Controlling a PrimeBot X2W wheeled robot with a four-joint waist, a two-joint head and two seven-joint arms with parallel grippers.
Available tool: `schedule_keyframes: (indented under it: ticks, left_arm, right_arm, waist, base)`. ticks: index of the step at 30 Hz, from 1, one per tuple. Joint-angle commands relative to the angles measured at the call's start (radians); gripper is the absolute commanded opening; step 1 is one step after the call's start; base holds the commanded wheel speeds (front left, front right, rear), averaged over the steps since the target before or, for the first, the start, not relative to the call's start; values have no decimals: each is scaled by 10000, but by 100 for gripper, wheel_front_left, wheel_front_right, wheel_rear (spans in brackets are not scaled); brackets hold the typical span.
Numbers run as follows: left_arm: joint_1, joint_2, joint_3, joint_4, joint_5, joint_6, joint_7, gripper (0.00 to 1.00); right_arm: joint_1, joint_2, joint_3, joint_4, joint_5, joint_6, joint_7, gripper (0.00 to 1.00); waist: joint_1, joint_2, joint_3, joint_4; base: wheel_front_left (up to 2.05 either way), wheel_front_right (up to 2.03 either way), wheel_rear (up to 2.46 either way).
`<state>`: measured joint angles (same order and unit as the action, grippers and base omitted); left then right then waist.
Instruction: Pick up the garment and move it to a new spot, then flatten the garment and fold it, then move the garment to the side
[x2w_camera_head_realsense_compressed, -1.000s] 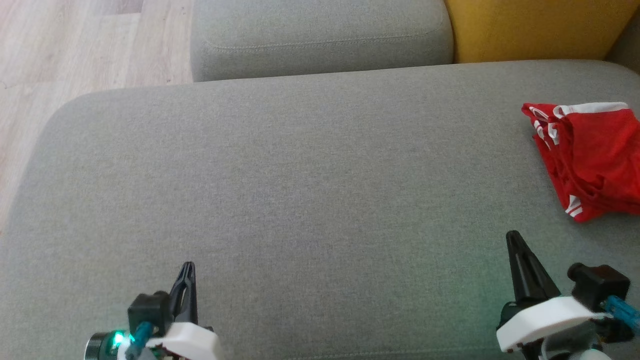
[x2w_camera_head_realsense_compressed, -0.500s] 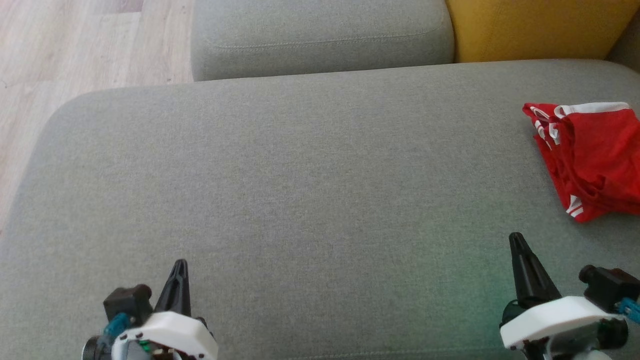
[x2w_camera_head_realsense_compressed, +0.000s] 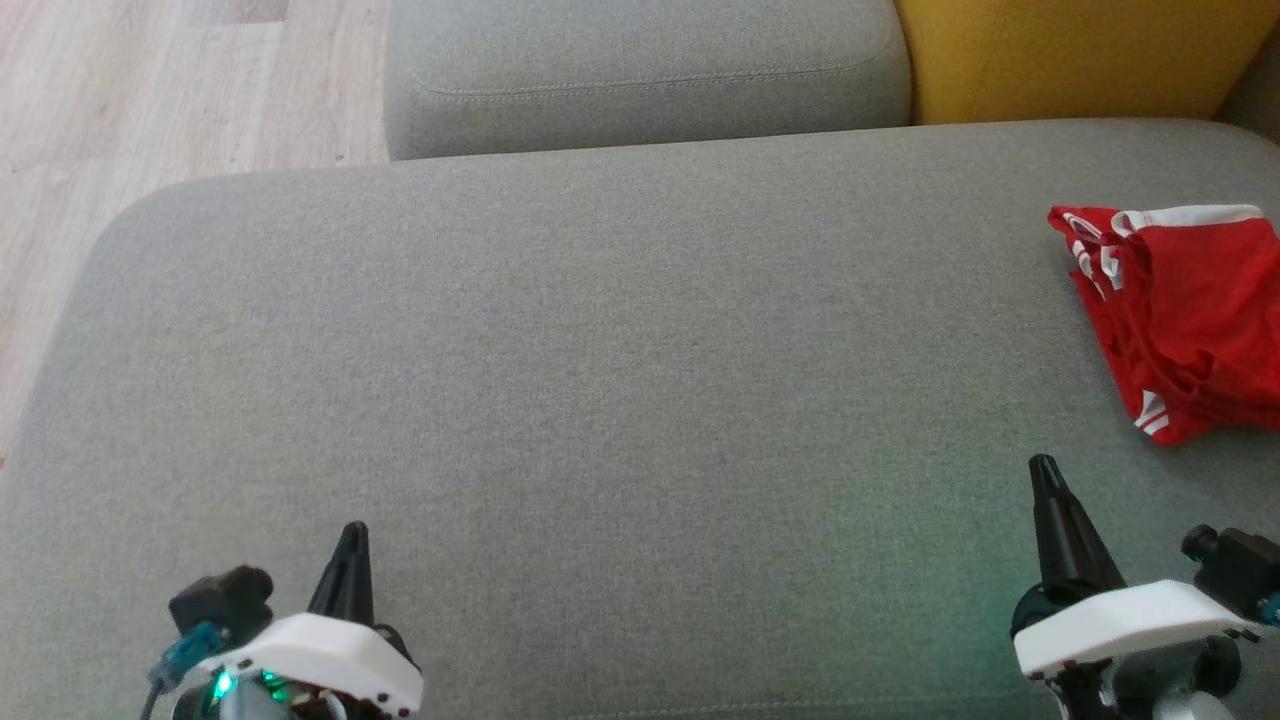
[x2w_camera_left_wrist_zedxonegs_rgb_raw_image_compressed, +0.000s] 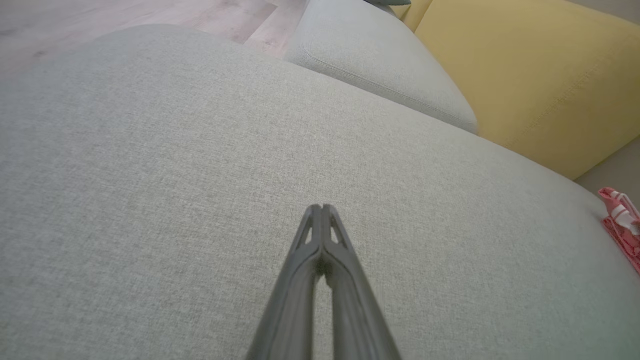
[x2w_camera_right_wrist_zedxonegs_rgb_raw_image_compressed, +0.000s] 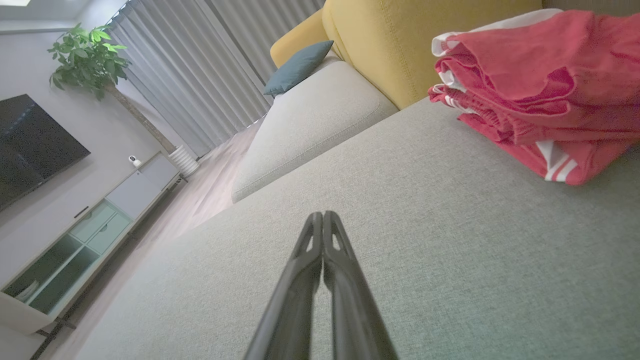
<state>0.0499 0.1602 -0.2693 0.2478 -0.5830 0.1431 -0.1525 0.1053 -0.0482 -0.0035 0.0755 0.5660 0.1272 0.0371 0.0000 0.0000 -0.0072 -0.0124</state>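
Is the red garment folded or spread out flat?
Folded, somewhat loosely: the red garment lies in stacked layers on the gray cushion, not spread.

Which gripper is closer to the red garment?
Right. The right gripper sits just below the garment in the head view, not touching it; the left gripper is far across the cushion, at lower left.

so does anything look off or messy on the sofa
Nothing spilled or damaged. The only untidy thing is the red garment, lying at the right end of the grey seat cushion in a loose, uneven fold. The left gripper and right gripper are shut, clear of it.
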Motion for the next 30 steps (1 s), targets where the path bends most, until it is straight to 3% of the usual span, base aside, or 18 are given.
schedule_keyframes:
  ticks: [1,30]
  left_arm:
    - [-606,65,344,-289,-312,-92,32,0]
    - [-894,-190,1288,-229,-3580,-927,734,0]
  right_arm:
    - [-497,-194,-3,-241,361,10,-1,0]
    - [-998,-263,-178,358,3680,18,101,0]
  waist:
    - [0,0,2,3]
    - [0,0,35,41]
  base:
    - [0,0,0]
    - [0,0,0]
